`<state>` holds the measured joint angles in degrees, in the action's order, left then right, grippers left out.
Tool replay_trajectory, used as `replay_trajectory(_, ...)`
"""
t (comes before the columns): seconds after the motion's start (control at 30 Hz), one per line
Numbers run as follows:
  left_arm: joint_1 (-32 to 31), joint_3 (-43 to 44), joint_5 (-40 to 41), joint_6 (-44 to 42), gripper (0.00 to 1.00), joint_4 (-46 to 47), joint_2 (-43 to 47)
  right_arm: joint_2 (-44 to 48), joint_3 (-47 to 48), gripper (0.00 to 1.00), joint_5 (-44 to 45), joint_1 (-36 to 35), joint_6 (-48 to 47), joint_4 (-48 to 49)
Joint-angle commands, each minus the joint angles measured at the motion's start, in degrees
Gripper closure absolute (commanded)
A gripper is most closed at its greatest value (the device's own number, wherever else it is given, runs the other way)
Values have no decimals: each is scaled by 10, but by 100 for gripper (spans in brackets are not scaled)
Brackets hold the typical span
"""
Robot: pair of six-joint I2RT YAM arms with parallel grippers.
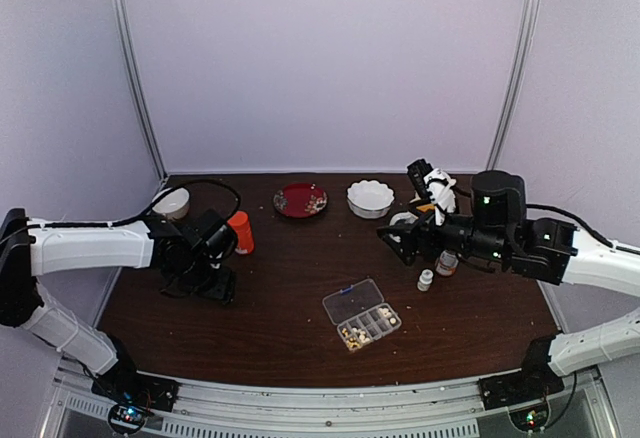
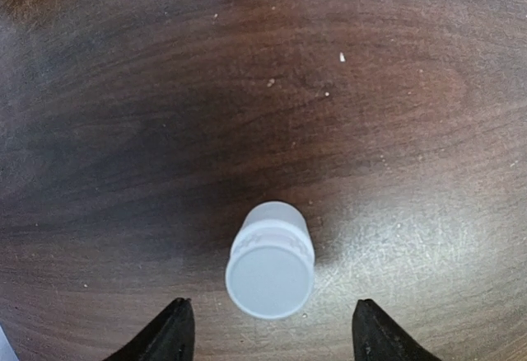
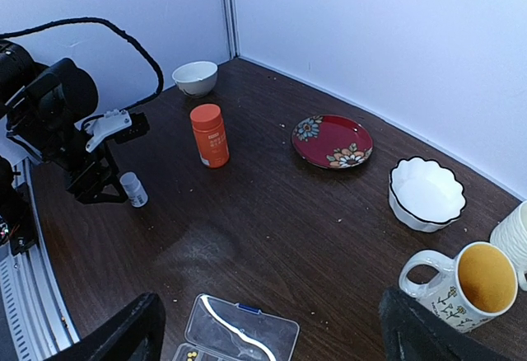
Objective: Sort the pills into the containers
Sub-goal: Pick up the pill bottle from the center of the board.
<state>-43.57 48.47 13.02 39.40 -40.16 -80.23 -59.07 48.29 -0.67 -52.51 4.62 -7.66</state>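
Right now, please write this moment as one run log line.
left pincer: open, at upright white bottle, no contact | right pincer: open, raised, holds nothing | pill box: lid open, pills inside

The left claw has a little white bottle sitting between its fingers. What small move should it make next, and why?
Probably close the left claw on the small white bottle. It stands upright on the table between the two fingers, with a gap on each side, so nothing grips it yet. It sits roughly centred, so closing should catch it squarely.
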Motion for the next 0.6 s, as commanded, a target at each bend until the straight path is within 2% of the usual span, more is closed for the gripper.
replay_trajectory(0.0, 7, 19, 2, -2, 34, 14, -16, -9, 18, 6, -6, -8, -9, 12)
replay_trajectory(0.57, 9, 44, 37, -2, 49, 11, -39, -53, 57, 3, -6, -29, -30, -17)
